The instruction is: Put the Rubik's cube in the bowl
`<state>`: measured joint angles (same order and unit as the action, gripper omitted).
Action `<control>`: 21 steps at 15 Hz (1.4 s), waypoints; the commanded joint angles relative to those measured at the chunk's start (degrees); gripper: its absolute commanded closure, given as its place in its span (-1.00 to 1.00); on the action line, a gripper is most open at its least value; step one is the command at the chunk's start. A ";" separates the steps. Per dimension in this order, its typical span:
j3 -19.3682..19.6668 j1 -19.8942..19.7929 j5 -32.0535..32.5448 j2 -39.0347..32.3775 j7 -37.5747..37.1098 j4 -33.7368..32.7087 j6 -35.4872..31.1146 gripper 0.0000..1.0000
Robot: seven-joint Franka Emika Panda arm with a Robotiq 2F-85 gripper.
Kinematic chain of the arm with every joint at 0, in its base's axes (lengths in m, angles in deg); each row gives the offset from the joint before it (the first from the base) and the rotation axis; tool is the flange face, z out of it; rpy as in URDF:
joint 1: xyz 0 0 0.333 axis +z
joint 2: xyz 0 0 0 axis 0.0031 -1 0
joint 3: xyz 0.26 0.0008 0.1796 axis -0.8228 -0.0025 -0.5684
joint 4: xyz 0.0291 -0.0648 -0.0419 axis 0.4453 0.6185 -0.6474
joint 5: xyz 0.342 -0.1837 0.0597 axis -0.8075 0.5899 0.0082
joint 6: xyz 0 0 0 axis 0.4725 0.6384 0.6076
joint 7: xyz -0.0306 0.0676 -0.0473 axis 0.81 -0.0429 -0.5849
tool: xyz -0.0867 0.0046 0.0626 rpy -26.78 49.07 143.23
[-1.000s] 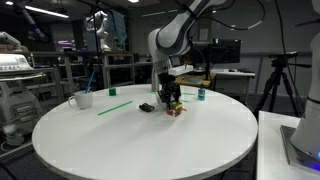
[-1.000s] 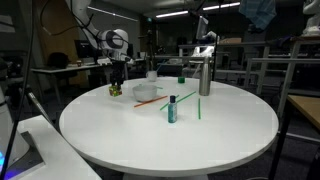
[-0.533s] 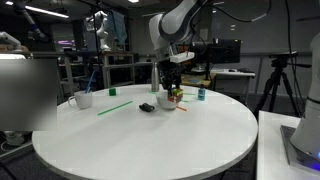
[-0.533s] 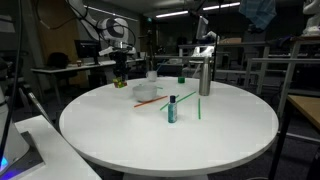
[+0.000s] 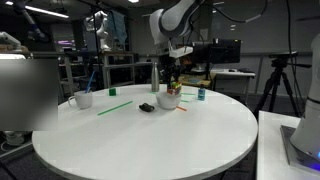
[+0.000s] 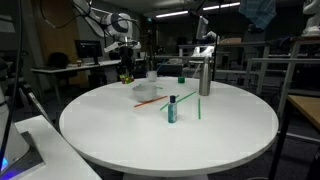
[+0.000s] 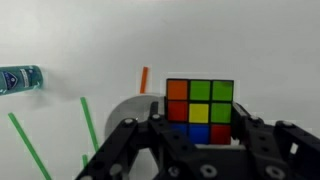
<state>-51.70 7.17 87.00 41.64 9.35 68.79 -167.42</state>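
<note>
Wrist: my fingers [image 7: 132,142] clamp the cube [image 7: 201,110] from both sides, bowl [image 7: 122,108] rim showing left of it | exterior: cube [image 5: 170,90] clear of the bench [image 5: 150,140], beside the bowl [image 5: 168,101] | exterior: cube [image 6: 126,76] aloft at far left, bowl [image 6: 147,92] near | step: carrying cube to bowl | next, I reckon: centre over bowl, lower, release.

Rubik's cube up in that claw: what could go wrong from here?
1. In the wrist view the Rubik's cube, clamped in the gripper, hangs beside the bowl, not over it. Let go now, it would probably land on the table.
2. The bowl looks shallow and only about twice as wide as the cube, so a drop from high up might clip the rim or bounce out.
</note>
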 commanded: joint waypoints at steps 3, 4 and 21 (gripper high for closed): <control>0.90 -0.83 1.75 -2.13 -0.67 -5.97 5.15 0.33; 1.09 -0.90 1.80 -2.55 -0.59 -6.78 5.48 0.33; 2.80 -2.37 0.43 -12.39 0.93 -19.14 8.85 0.33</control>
<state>-48.96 5.57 87.58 31.39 9.45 53.05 -161.43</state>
